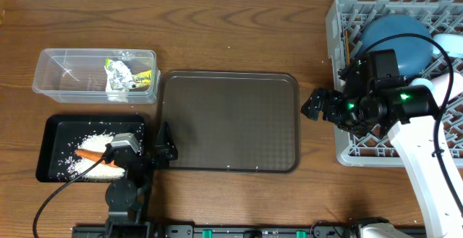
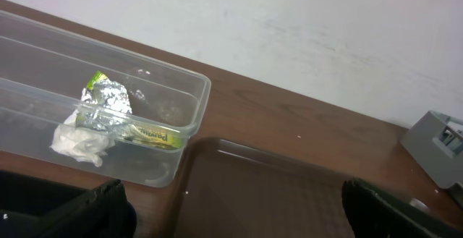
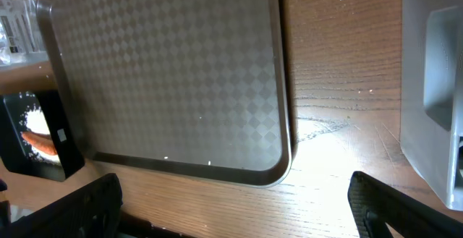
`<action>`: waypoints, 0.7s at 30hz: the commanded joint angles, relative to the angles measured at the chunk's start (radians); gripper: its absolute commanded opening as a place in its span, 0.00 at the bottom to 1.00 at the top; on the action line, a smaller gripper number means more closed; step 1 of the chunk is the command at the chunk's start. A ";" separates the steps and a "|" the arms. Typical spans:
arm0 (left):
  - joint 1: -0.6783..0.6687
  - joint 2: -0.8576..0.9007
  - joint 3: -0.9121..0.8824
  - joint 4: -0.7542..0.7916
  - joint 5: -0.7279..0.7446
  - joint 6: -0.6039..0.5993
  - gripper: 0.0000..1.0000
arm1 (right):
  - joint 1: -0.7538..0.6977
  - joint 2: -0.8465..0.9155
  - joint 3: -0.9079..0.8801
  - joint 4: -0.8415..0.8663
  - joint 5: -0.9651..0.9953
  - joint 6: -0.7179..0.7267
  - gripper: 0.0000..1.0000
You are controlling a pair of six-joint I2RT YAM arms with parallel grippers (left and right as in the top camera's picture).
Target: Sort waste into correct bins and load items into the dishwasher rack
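While both arms are hanging over the desk with nothing in the jaws, this is looking like the tail end of the job.

- Near-left corner: black tray (image 1: 52, 126) is holding the food waste. Rice (image 1: 76, 164) is lying scattered in it and the carrot (image 1: 96, 155) is lying on top of the grains. My read: this is serving as the organics bin.
- Left gripper (image 1: 163, 146) is hovering released just at the left rim of the serving tray (image 1: 231, 122), between that tray and the black tray. It's gripping nothing.
- Serving tray is sitting mid-desk, bare apart from a few white specks near its near rim. They may be stray grains, but they're too small to tell.
- Right gripper (image 1: 317, 106) is hanging released over bare desk, between the serving tray's right rim and the rack's left wall. It's carrying nothing.
- Left edge, behind the black tray: clear tub (image 1: 42, 79) is holding the wrapper (image 1: 129, 75), with the tissue (image 2: 79, 142) lying against it. Dry trash is being kept apart from food, which fits the sort.
- Far-right corner: rack (image 1: 338, 21) is holding the dark-blue bowl (image 1: 398, 39), which looks dome-up, likely so it drains. A pale blue shape (image 1: 452, 46) at the right edge is probably the small bowl. A thin brown line (image 1: 346, 43) by the left wall may be the chopsticks. The right arm is covering part of the rack, and I'm not finding the cup.

Judgement: the sort is looking done. Only the specks and the unseen cup are needing a check.
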 commanded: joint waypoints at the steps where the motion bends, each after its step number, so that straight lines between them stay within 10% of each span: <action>1: -0.003 -0.006 -0.011 -0.043 -0.016 0.024 0.98 | 0.012 0.005 -0.003 0.000 0.006 0.003 0.99; 12: -0.003 -0.006 -0.011 -0.043 -0.016 0.024 0.98 | 0.011 -0.156 -0.063 0.022 0.168 0.003 0.99; 21: -0.003 -0.006 -0.011 -0.043 -0.016 0.024 0.98 | 0.011 -0.569 -0.391 0.409 0.161 -0.064 0.99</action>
